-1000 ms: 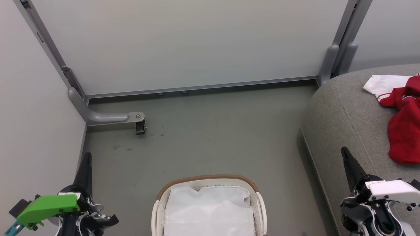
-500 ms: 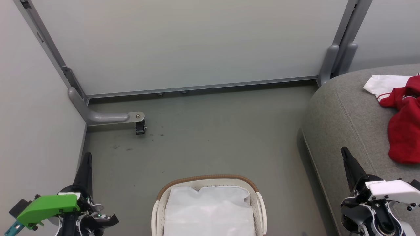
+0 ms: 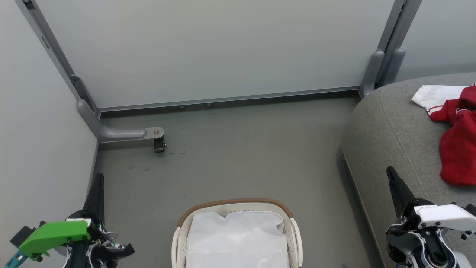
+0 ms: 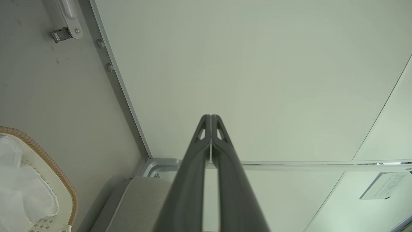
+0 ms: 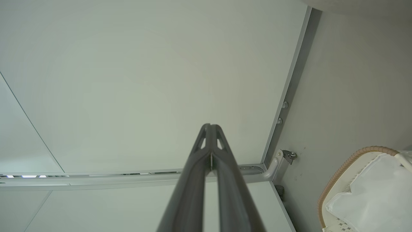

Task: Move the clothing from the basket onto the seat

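Both shut tight and empty, left fingers point(image 3: 97, 193) and right fingers point(image 3: 396, 186) flank the basket point(image 3: 234, 201), clothing point(image 3: 455, 156) lies on the seat point(image 3: 394, 126) to its right, so I'd scan the liner point(image 3: 238, 238) for leftovers before reaching.

basket point(image 3: 177, 238): perforated plastic | seat point(image 3: 394, 123): matt woven fabric

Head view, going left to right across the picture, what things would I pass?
left gripper, shut → caster wheel → basket with its white liner → seat → red clothing lying on the seat
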Motion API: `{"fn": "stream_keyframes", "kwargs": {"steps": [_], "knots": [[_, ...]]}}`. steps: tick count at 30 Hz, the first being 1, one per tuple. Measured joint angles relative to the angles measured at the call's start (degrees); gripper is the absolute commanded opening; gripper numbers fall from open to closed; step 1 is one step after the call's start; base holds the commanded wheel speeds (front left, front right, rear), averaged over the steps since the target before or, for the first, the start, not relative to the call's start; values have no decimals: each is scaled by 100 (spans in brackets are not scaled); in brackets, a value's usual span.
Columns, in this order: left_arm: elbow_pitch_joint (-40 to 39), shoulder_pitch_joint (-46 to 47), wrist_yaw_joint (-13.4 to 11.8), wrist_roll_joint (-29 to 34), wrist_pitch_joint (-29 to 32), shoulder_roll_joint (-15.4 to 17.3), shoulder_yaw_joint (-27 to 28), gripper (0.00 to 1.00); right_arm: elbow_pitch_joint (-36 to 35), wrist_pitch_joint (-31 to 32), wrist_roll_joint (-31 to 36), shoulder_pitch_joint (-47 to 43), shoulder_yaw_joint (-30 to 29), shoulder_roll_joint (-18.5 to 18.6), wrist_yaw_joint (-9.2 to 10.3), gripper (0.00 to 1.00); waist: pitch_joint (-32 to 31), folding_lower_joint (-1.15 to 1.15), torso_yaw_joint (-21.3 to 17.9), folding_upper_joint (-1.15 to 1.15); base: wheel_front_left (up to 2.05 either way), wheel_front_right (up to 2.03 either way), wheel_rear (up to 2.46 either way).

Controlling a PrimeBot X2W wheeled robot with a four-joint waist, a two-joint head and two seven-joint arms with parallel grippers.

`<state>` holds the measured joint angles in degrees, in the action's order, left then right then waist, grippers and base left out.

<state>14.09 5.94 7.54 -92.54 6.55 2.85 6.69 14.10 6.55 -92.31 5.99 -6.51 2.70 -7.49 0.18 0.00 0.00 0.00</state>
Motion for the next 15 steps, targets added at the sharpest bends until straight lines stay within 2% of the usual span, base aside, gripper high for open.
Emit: {"fn": "stream_keyframes", "kwargs": {"steps": [15], "knots": [[0,0,0,0,0,-1,0,0,0,0,0,0,0,0,0,0,0,0,0,0,0,0,0]]}}
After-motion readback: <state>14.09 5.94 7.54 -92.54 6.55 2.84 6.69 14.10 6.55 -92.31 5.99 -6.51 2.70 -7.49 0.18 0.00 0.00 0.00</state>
